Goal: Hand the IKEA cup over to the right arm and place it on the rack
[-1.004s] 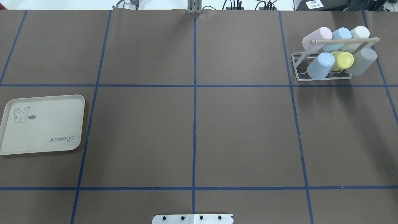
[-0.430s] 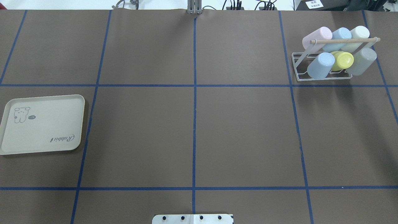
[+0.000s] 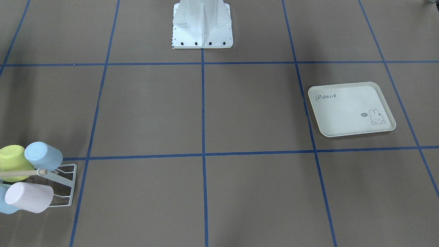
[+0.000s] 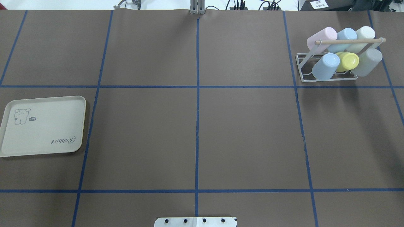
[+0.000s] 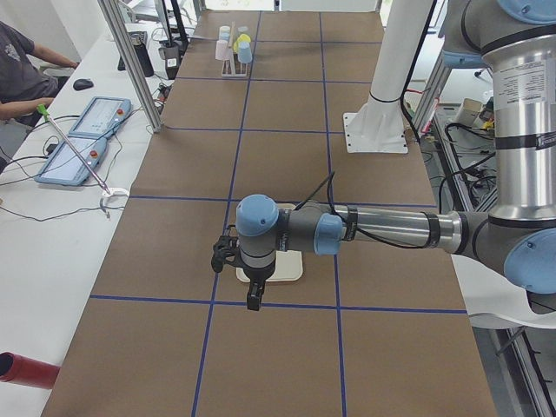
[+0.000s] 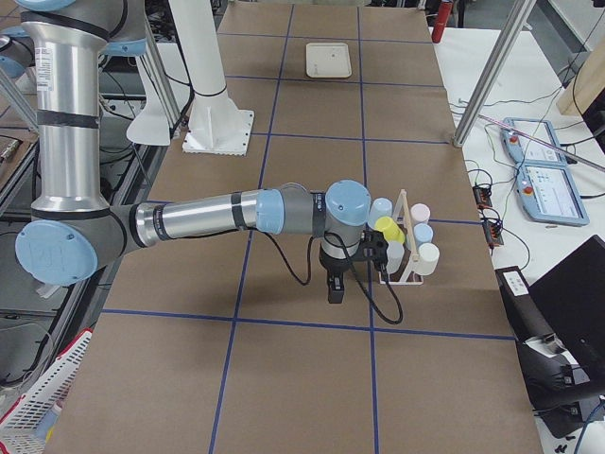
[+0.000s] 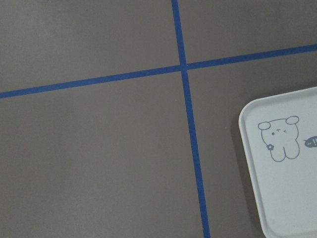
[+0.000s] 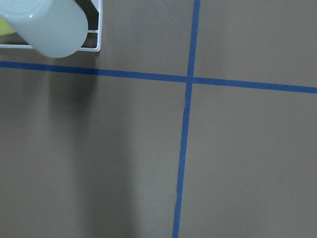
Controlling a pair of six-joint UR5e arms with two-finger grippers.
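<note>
Black and pointing downward, the left gripper hangs by the edge of the cream tray; the side view does not show whether its jaws are parted. The right gripper hangs just beside the rack, its state equally unclear. Six pastel cups sit tilted on the rack.

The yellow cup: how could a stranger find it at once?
Seen from behind the robot, the brown table's far right corner holds a white wire rack with six cups. In its nearer row the yellow cup sits in the middle, between a blue cup and a grey cup; it is the only yellow one.
</note>
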